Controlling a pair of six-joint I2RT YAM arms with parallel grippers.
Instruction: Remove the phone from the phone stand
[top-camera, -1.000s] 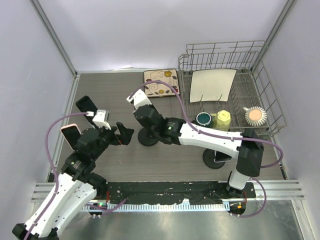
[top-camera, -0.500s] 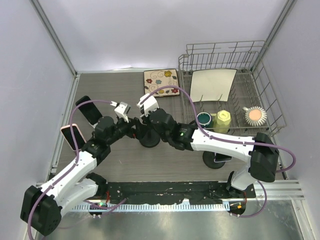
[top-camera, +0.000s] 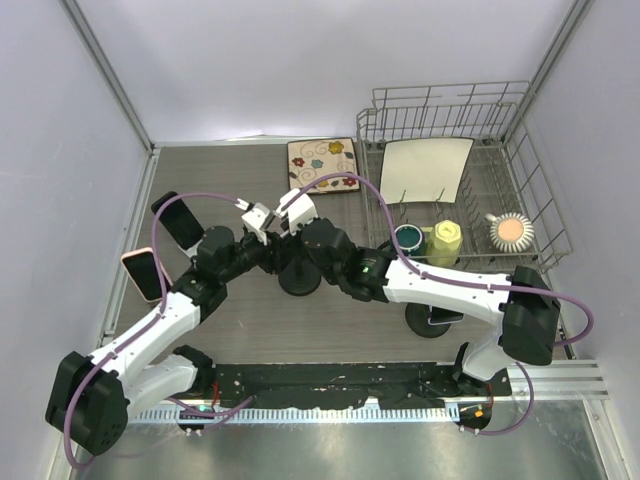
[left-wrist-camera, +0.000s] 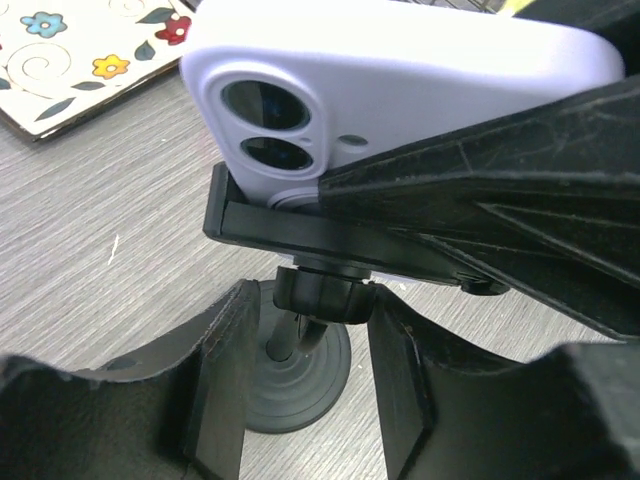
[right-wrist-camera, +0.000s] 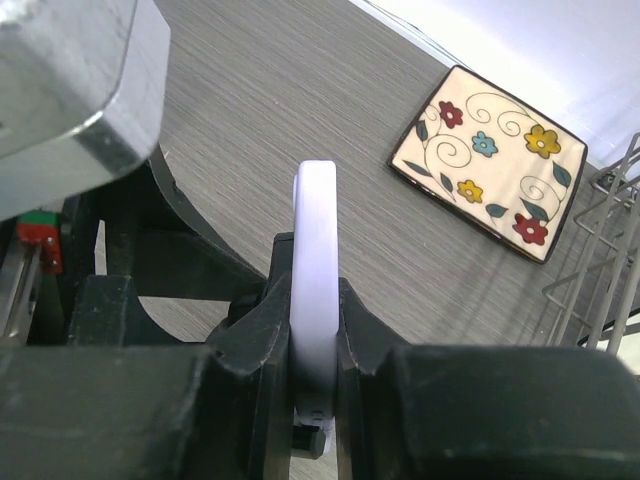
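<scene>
Left hand (left-wrist-camera: 312, 330) now forward, astride the stand (left-wrist-camera: 300, 385) — grip unclear — right hand (right-wrist-camera: 315, 340) clenched on the phone (right-wrist-camera: 315, 230).

no legible txt, logos or nos. anywhere, incl. phone (left-wrist-camera: 400, 90).

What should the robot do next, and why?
Probably close the left hand onto the stand's neck: its fingers flank it without clearly gripping, while the right hand clamps the phone. Bracing the stand should let the phone lift free.
</scene>
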